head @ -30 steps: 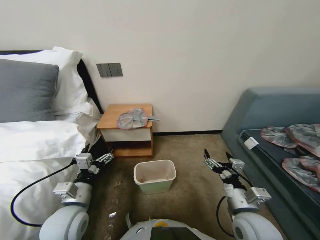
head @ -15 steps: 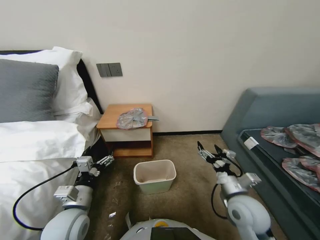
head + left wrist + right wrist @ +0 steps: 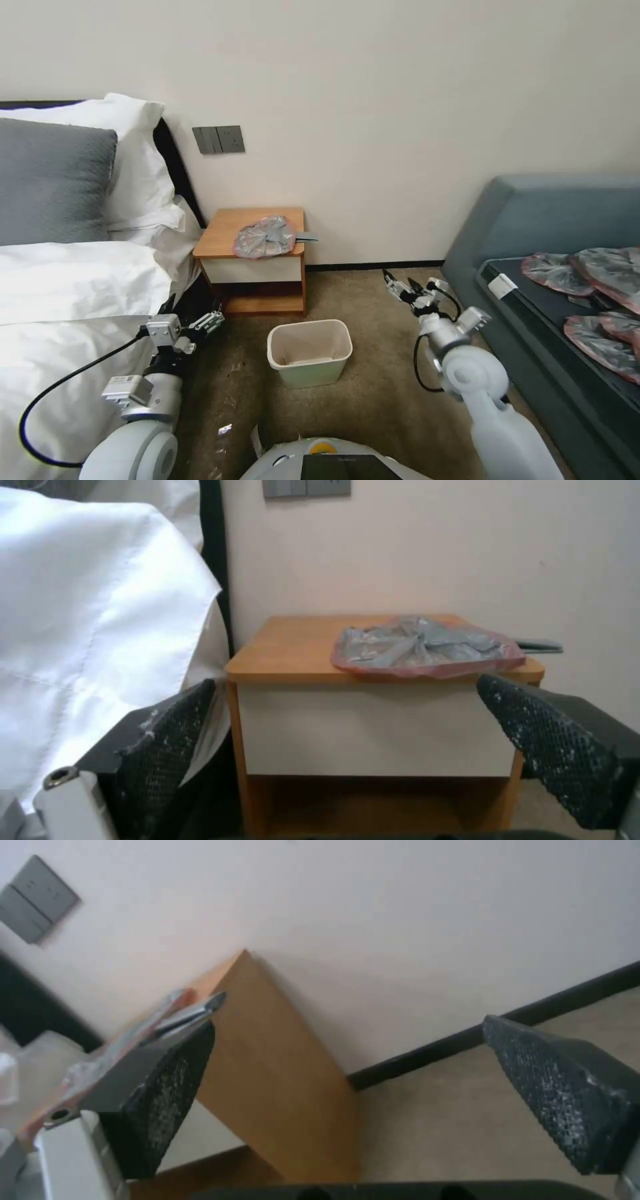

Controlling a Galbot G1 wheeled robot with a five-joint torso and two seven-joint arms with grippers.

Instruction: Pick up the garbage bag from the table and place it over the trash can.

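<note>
Lying crumpled on the right part of the worktop (image 3: 230, 230) is the garbage bag (image 3: 265, 237), grey and wrinkly with a pinkish-red rim that reaches the front edge; in the left wrist view the bag (image 3: 427, 647) sits flat on the orange-brown top (image 3: 293, 650) above the white drawer front. A thin dark flat object (image 3: 307, 237) pokes out from under the bag past the right edge of the top. On the carpet in front of the worktop, well apart from the bag, stands the trash can (image 3: 310, 350), upright and unlined. The right claw (image 3: 400, 288) hangs in the air to the right of the worktop and above the carpet, its fingers spread wide and holding nothing. The left claw (image 3: 208, 323) sits low beside the bed (image 3: 67, 287), facing the worktop, its fingers also spread wide and bare. More bags (image 3: 587, 273) lie on the sofa at the right.
</note>
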